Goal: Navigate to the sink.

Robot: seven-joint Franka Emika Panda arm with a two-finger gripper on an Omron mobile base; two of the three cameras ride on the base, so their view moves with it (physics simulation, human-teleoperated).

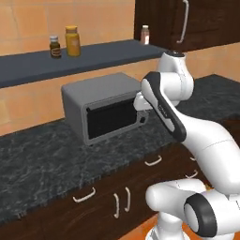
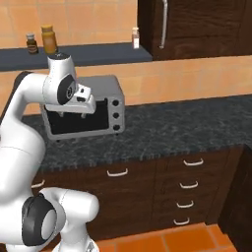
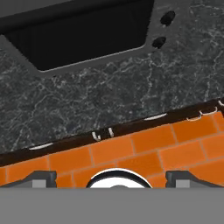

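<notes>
While our white arm folds upright, its gripper (image 2: 74, 115) spread wide, we see a boxy grey toaster oven (image 1: 104, 107) at twelve o'clock on the speckled black stone desk (image 2: 187, 125).

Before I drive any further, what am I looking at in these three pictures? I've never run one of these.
A white robot arm rides on a base that drives. Two pictures come from cameras on that base, behind the arm to its left and right, looking over it at a dark stone counter with wooden drawers below. The third comes from a camera on the hand, looking down: you see the counter edge, orange floor tiles and the two spread fingertips of the gripper, which holds nothing.

On the counter stands a grey toaster oven. Above it a shelf carries three jars, beside a dark cabinet.

No sink is visible here, so you probably have more driving to do.
</notes>
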